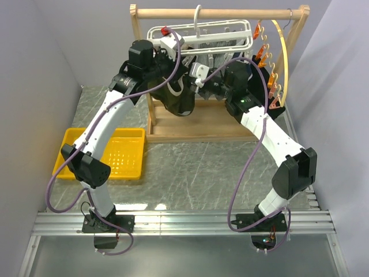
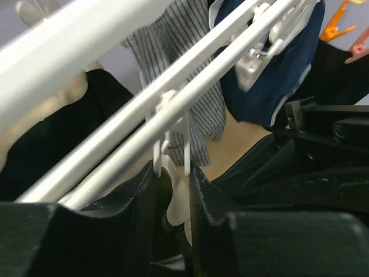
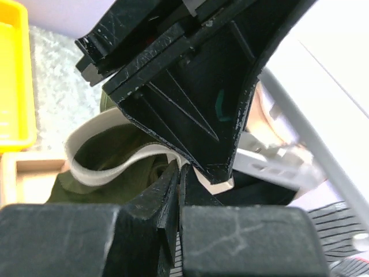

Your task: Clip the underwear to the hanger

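Underwear: the olive briefs (image 1: 180, 98) are hanging in a bunch at upper centre of the overhead view, just under the hanger and between the two arms, off the desk (image 1: 196, 173).
Waistband: the beige band (image 3: 95, 167) is curling in a loop at the left of the right wrist view, with olive cloth sagging inside and below it.
Left claw (image 2: 173, 193): it is reaching up to the hanger's lower bars, its fingers (image 2: 141, 219) standing narrowly apart at the legs of a white clip.
Clip (image 2: 172, 144): one white clip is dangling from a bar, its legs dropping right at the left claw's fingertips. I cannot tell whether it is biting any cloth.
Right claw (image 3: 177, 173): it is pinching the waistband edge, fingers nearly touching, right beneath the tip of the other claw.
Hanger (image 1: 230, 26): the white grid frame is hanging by its hook from the wooden rack (image 1: 219, 12) at the top of the frame.
Other laundry: a striped garment (image 2: 196, 98) and a navy garment (image 2: 271, 81) are hanging behind the bars.
Hoop: a curved wooden hoop (image 1: 282, 46) with orange clips (image 1: 262, 55) is hanging at upper right.
Basket: a yellow basket (image 1: 104, 131) is sitting on the desk at middle left.
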